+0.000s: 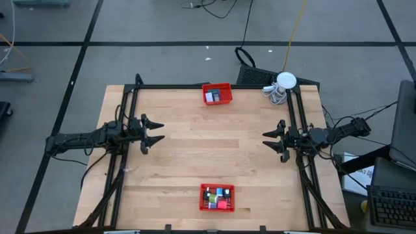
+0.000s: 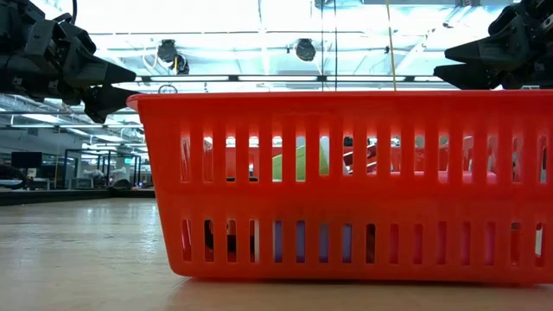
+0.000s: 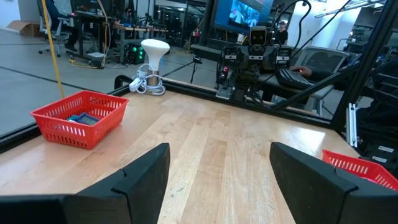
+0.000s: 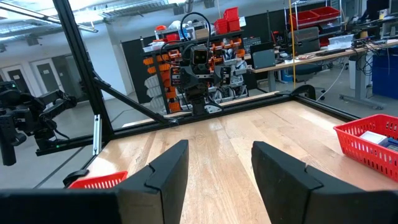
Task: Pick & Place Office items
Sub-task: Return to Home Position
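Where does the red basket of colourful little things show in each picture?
High view: red basket, bottom centre.
Low view: fills the middle and right, close up.
Left wrist view: only a corner, cut by the frame.
Right wrist view: only a strip of rim shows.
Shared landmark: the other red basket across the table, unseen in the low view.

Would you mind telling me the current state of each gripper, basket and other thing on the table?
Left gripper: open, empty, over the table's left side.
Right gripper: open, empty, over the table's right side.
Near basket: upright, holding several small colourful items.
Far basket: upright, holding a few office items.
White round object: upright, cable coiled at its base.
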